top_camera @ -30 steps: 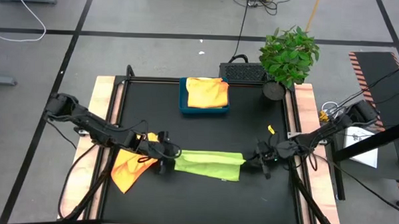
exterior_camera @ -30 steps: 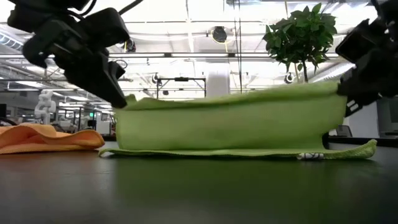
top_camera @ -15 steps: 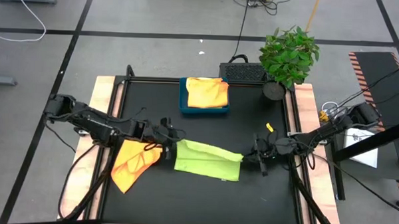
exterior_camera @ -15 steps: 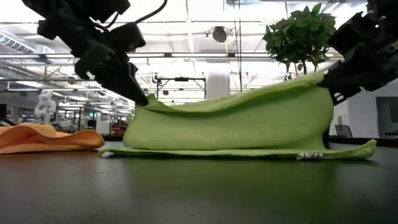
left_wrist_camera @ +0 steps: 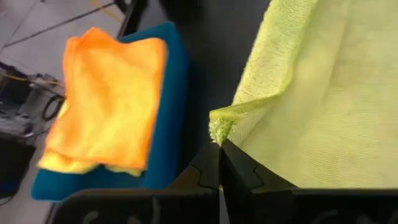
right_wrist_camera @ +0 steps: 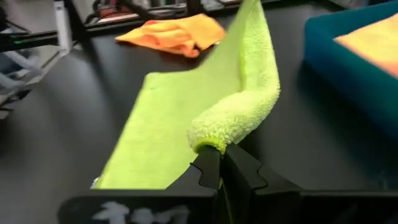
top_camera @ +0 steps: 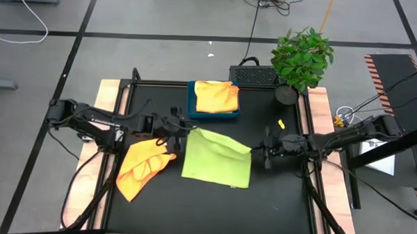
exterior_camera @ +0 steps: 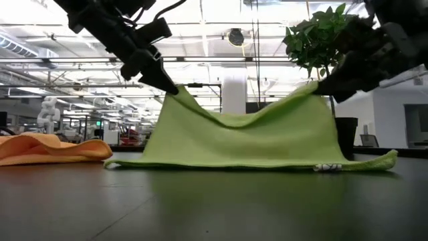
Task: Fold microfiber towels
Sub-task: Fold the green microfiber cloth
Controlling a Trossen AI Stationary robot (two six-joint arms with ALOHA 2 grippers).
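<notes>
Green towel (top_camera: 217,157) soft, light, sags between corners; left gripper (top_camera: 182,130), right gripper (top_camera: 259,151) pinch corners; hems probably best hold.

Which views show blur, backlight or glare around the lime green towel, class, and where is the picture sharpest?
Low view: bright ceiling lights behind silhouette both arms; the lime green towel stays clear. Left wrist view: the pinched towel corner is sharp, the orange towel in the blue tray is soft. Right wrist view: the rolled edge is sharp, the far orange towel blurs. High view: even light, no glare.
</notes>
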